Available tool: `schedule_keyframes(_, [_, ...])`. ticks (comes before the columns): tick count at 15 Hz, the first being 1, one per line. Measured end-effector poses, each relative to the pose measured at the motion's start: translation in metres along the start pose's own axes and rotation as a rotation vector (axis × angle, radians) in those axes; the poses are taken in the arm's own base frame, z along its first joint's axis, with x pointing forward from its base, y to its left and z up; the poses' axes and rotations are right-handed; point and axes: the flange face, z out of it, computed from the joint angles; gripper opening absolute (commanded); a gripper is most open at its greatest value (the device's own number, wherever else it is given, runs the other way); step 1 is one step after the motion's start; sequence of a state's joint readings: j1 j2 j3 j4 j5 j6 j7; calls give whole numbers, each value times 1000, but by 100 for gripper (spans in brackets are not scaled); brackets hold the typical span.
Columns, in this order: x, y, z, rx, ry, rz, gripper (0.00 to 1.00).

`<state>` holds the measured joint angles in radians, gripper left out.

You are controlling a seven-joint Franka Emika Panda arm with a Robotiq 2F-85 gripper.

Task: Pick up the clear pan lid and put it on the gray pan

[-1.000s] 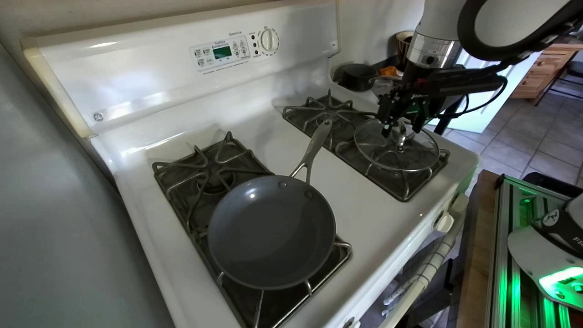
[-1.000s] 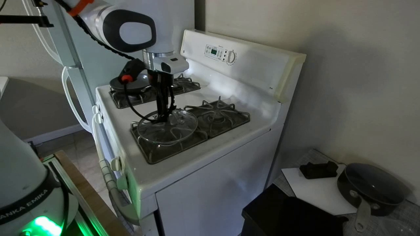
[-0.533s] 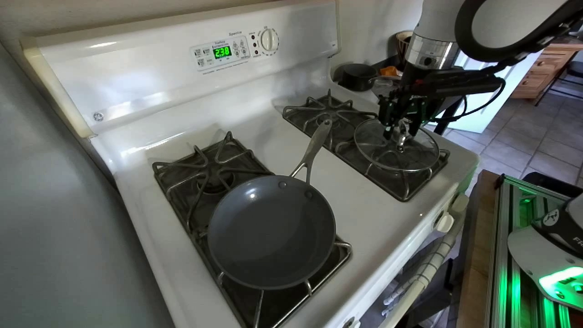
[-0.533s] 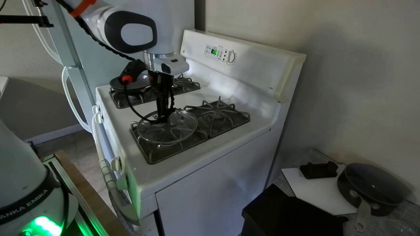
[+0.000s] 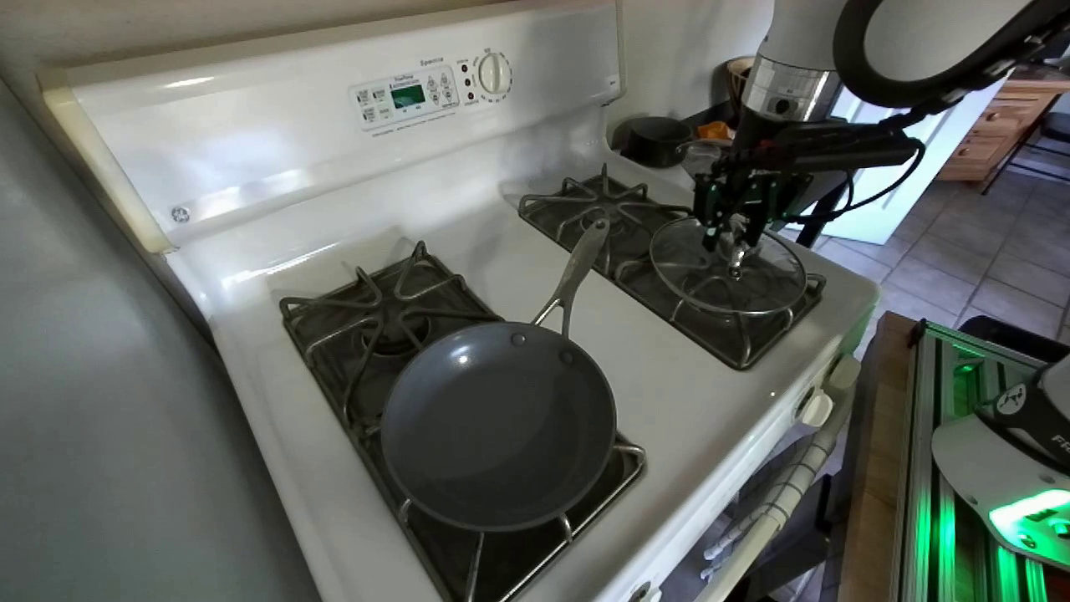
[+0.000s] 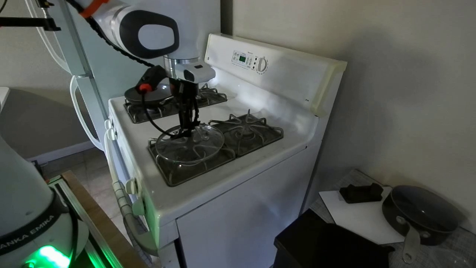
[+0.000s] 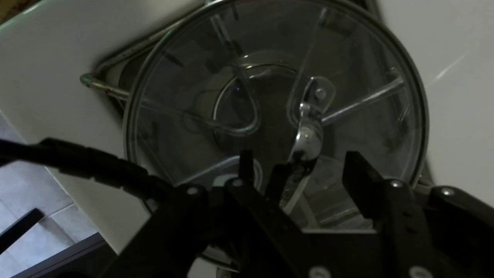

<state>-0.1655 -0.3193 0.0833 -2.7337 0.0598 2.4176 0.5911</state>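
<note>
Claw [image 7: 313, 175], black and two-fingered: spread, with a visible gap between its fingers [image 7: 357, 170] and nothing seen pinched; over the last second it has edged only slightly in both exterior views.
Shiny arched metal handle [image 7: 307, 143]: in line with that gap in the wrist view, nearer one finger; whether the fingers reach down around it, I cannot tell. The aim looks good, the grasp not yet made.
Round clear glass lid with a thin metal rim [image 7: 270, 116]: unmoved, lying on the front half of the dark metal burner grate [image 5: 605, 199], so the lift has yet to begin.
Round shallow matte-gray pan [image 5: 499, 426]: likewise unmoved, uncovered, across the glossy white stove-top; the whole carry lies ahead.
Small rectangular display [image 5: 408, 96]: dark now, lit green half a second ago; probably meaningless for the task.
</note>
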Motion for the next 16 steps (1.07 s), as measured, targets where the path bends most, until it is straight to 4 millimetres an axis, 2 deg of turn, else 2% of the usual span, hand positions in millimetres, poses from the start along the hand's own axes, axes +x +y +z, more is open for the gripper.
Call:
schedule_keyframes(2, [2,-1,-2,5,7,3,42])
schedule_keyframes(3, [3,-2,-3,8,12,5,34])
schedule_keyframes(5, [4,-2,-5,15,22,12,39])
schedule_keyframes(6, [5,-3,-5,18,26,15,36])
schedule_keyframes(7, [5,-3,-6,21,31,18,41])
schedule_keyframes(8, [6,-3,-6,22,34,19,41])
schedule_keyframes(9, [6,-3,-6,23,36,20,47])
schedule_keyframes(12, [7,-4,-5,25,39,22,45])
schedule_keyframes(13, [7,-4,-4,26,41,22,23])
schedule_keyframes(14, [7,-4,-4,26,42,22,21])
schedule_keyframes(16, [7,-4,-3,25,42,22,3])
